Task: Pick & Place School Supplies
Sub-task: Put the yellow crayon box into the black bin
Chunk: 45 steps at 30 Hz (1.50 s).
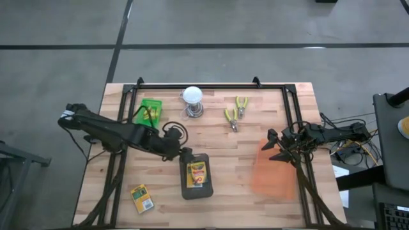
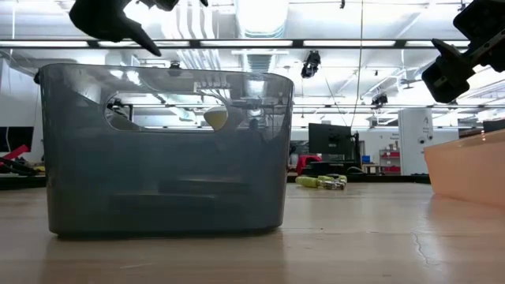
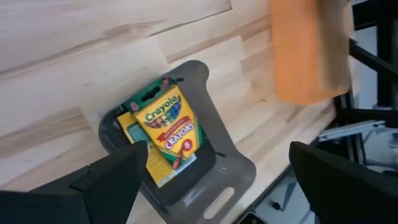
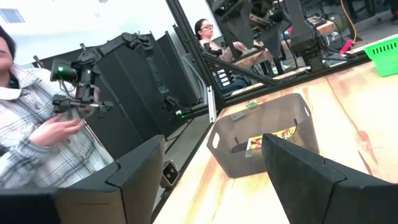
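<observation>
My left gripper hovers over grey bin, fingers apart, empty. Two crayon boxes lie flat inside bin; third crayon box on bench, well apart. Judge boxes light, stiff cardboard, slick; pinch across narrow edges. My right gripper waits apart beside orange bin.

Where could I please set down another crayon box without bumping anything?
Bare wood lies between the gray bin and the orange bin, and right of the loose crayon box. The back edge is crowded: green basket, bulb, pliers.
</observation>
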{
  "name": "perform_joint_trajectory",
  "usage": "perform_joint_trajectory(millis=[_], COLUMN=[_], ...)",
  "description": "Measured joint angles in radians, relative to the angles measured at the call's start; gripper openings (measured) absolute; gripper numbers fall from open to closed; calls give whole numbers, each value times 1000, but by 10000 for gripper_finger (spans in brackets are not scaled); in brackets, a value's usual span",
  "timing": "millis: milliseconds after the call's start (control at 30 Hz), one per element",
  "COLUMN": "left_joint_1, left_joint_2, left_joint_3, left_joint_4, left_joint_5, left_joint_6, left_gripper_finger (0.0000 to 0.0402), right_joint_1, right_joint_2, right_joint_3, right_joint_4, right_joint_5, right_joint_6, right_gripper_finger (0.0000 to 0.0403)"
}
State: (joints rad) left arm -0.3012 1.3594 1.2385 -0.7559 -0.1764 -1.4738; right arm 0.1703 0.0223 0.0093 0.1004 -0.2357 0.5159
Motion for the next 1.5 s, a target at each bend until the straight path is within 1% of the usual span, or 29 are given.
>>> perform_joint_trajectory(millis=[100, 267, 333, 367, 433, 567, 600, 667, 767, 867, 967, 1067, 1233, 1333, 1400, 1500], left_joint_1=[0, -1, -1, -1, 0, -1, -1, -2, -2, -1, -11, -27, -69, -97, -126, -182], left_joint_2=[-16, -26, -25, -25, -23, -23, -23, -23, -23, -22, -21, -21, -27, -36, -48, -79], left_joint_3=[0, 0, 0, 0, 0, 0, 0, 0, 0, 0, 0, -1, -2, -3, -4, -19], left_joint_4=[0, 14, 24, 22, 12, -7, -6, -7, -11, -62, -112, -114, -133, -165, -162, -162], left_joint_5=[0, 0, -7, -21, -28, -9, 11, 35, 37, 36, 37, 52, 87, 88, 79, 38], left_joint_6=[-3, -70, -68, -40, 89, 442, 505, 563, 550, 535, 461, 442, 408, 369, 364, 327], left_gripper_finger=[397, 397, 397, 397, 397, 397, 397, 397, 397, 396, 395, 395, 394, 394, 394, 394], right_joint_1=[0, 0, 0, 0, 0, 0, 0, 0, 0, 0, 0, 0, 0, 0, 0, 0], right_joint_2=[0, 0, 0, 0, 0, 0, 0, 0, 1, 1, 1, 1, 1, 1, 1, 1], right_joint_3=[0, 0, 0, 0, 0, 0, 0, 0, 0, 0, 0, 0, 0, 0, 0, 0], right_joint_4=[0, 0, 0, 0, 0, 0, 0, 0, 0, 0, 0, 0, 0, 0, 0, 0], right_joint_5=[0, 0, 0, 0, 0, 0, 0, 0, 0, 0, 0, 0, 0, 0, 0, 0], right_joint_6=[0, 0, 0, 0, 0, 0, 0, 0, 0, 0, 0, 0, 0, 0, 0, 0], right_gripper_finger=[267, 265, 263, 262, 260, 258, 259, 261, 264, 267, 267, 264, 259, 258, 259, 263])
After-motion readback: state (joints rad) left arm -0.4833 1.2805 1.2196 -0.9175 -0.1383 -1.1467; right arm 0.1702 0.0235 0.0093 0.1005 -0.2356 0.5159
